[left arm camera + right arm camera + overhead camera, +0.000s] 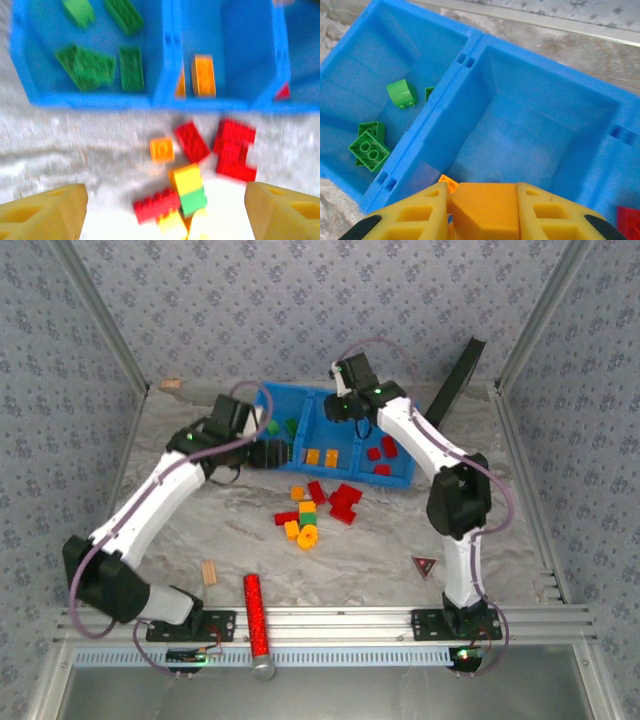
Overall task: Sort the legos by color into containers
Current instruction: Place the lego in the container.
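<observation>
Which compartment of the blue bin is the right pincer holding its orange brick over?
The middle compartment, between the ones with green bricks and red bricks; it already holds orange bricks.

A red glittery cylinder (254, 612) lies across the metal rail (340, 620). Just left of it sits a tan wooden block (209, 572), well right a dark triangular tag (425, 565), and far beyond leans a black panel (458, 380).
</observation>
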{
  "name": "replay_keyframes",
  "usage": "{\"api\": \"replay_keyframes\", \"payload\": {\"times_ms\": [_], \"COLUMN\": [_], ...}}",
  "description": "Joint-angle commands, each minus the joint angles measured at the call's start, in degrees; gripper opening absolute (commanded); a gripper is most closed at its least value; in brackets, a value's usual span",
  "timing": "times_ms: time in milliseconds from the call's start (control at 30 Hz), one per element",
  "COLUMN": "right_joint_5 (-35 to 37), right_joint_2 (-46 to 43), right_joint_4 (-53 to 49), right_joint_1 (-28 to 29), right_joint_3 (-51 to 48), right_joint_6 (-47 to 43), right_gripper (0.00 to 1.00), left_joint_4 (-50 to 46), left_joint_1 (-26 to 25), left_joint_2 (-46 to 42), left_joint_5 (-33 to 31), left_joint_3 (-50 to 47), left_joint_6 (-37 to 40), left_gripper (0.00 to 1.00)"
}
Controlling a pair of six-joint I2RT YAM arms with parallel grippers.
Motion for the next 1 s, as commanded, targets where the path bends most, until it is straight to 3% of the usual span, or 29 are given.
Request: {"api": "replay_keyframes", "payload": {"times_ms": [0,167,400,567,967], "right_joint_5": [-1.25,-1.69,-0.89,-0.91,0.49], "right_joint_2": [5.2,10.3,12.83,12.42,5.81], "right_joint_4": [-3.68,-4.05,-4.05,-4.05,-1.89], "right_joint_1": [1.1,2.0,2.85,2.98,3.63], "right_joint_3": [5.34,7.33,5.46,3.62,-5.09], "right_joint_6": [-2.72,-2.91,-3.25,-3.65,-4.92], "right_gripper": [0.3,0.31,0.36,0.4,0.53], "left_joint_4": [-2.34,0.26,4.86,8.06,11.8], "left_joint_1": [-5.76,-15.48,-25.72,-28.05,-28.21], "left_joint_2": [-6.19,-11.06,-5.95,0.45,12.07], "left_joint_5": [-4.94,-7.11,-7.71,-6.86,-5.88], "left_joint_3": [-8.61,-18.74,-22.99,-22.77,-19.96], "left_joint_6": [-0.12,-8.86,-15.86,-16.94,-17.99], "left_gripper": [0.82,0.81,0.8,0.8,0.8]}}
